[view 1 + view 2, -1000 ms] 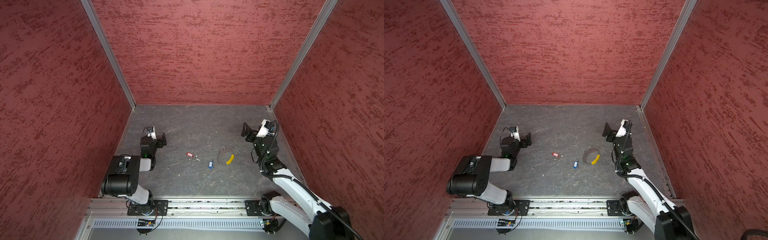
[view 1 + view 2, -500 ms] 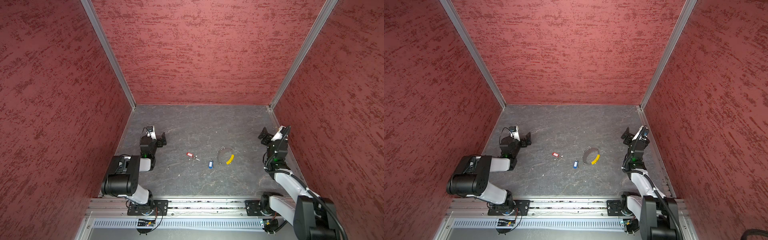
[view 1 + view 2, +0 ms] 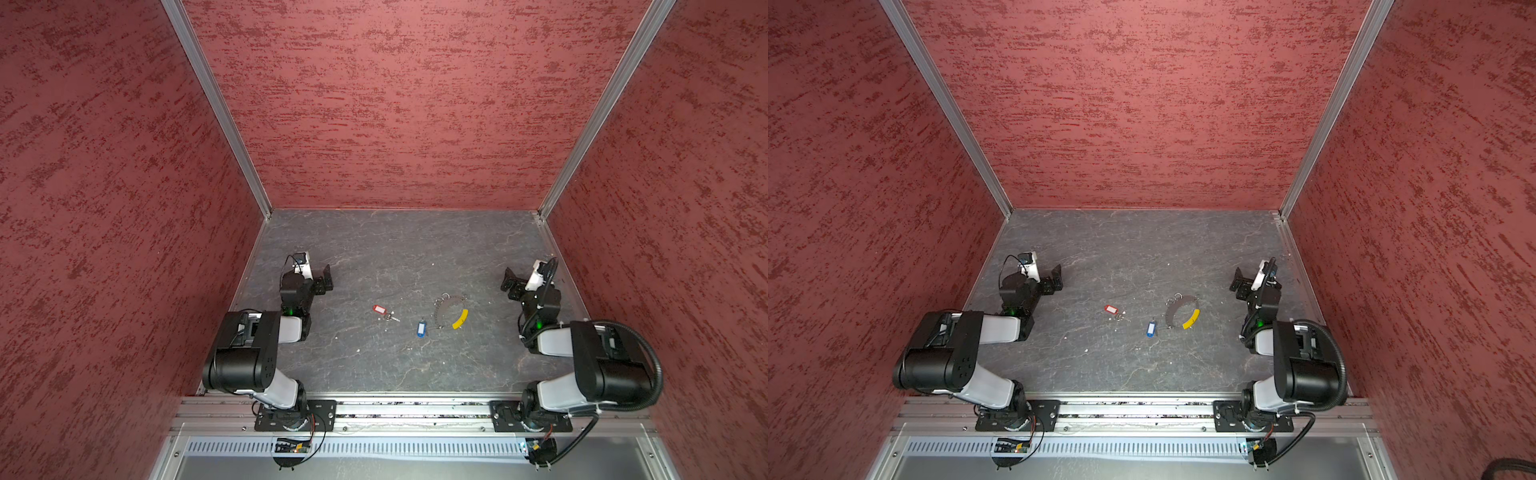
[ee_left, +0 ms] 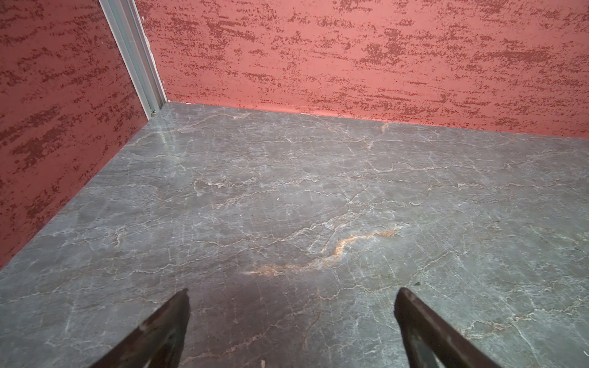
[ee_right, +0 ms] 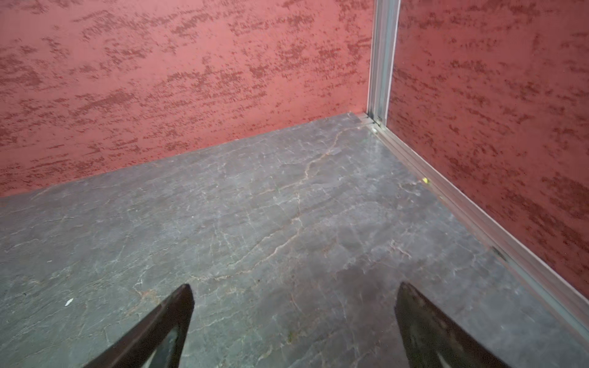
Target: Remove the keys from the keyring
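Keyring central on table; red-tagged key well apart, evidently freed; blue-tagged key just beside, link too small to tell. Left gripper parked wide, right gripper wide but still moving, both with fingers spread, empty, leaving room for a clean reach.

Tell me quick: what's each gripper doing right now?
Left gripper: open, holding nothing.
Right gripper: open, holding nothing.
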Robot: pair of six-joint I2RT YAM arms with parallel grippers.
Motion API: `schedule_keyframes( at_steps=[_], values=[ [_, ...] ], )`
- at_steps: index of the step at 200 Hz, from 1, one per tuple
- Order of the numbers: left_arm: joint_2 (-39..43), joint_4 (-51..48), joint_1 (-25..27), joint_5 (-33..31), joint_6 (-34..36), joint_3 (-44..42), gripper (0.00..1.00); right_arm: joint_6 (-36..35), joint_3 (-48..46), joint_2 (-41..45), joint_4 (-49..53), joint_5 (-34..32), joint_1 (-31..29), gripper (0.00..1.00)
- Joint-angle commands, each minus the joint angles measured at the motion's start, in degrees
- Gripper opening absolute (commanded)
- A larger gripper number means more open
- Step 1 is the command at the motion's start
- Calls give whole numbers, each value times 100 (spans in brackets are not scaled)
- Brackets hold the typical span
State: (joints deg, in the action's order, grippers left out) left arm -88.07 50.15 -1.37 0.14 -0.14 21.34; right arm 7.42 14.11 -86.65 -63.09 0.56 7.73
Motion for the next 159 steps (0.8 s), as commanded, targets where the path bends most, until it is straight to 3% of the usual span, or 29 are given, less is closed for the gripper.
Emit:
schedule_keyframes(
  at_steps=[1, 59, 159],
  values=[
    [9, 86, -26, 70, 46, 45, 99, -194, -154, -128, -803, 269, 18, 99],
    [16, 84, -30, 73, 49, 43, 99, -302, 70, -122, -430, -367, -255, 99],
    [9, 83, -22, 73, 45, 45, 99, -297, 93, -124, -398, -389, -272, 99]
  ],
)
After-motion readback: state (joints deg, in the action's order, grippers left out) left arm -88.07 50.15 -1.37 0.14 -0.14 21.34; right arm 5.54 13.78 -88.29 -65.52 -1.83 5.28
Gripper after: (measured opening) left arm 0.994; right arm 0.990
